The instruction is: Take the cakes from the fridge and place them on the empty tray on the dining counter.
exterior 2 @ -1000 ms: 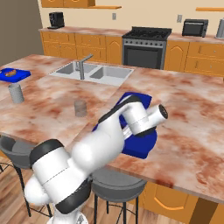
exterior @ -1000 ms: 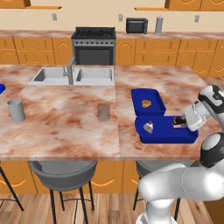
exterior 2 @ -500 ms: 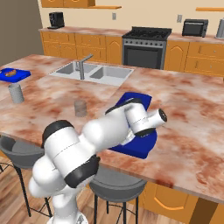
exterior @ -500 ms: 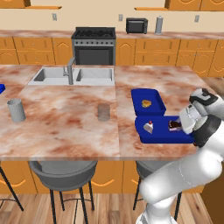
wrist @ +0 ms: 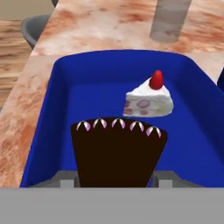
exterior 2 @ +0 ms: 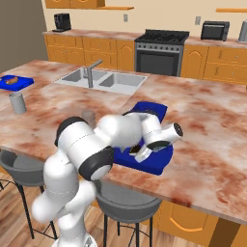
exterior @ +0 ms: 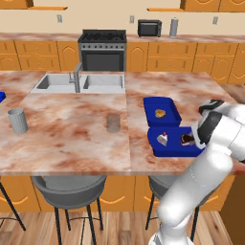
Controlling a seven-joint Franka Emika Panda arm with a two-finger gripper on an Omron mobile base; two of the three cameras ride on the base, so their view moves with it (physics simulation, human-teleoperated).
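Observation:
The empty tray [exterior: 158, 149] is a shallow blue tray on the dining counter [exterior: 72, 143], and both cakes are inside it. The white cake [exterior: 163, 139] with a red cherry stands free in the tray's left part. The chocolate cake [wrist: 116, 153] sits low over the tray floor [wrist: 65, 113] between my fingertips [wrist: 65, 180], with the gripper [wrist: 114, 180] shut on its sides. In the left base view the gripper [exterior: 192, 139] is at the tray's right end, holding the chocolate cake [exterior: 187, 139]. The arm hides most of the tray [exterior 2: 157, 163] in the right base view. The fridge is out of view.
A second blue tray [exterior: 161, 112] with a golden pastry lies just behind the first. A glass [exterior: 113, 123] and a grey cup [exterior: 18, 120] stand on the counter left of it. The sink [exterior: 79, 83] is further back, grey stools [exterior: 69, 184] are below the front edge.
The gripper has come down and to the left with the chocolate cake, from above the tray's right part to low over its floor. The arm's elbow has swung forward. The white cake has not moved.

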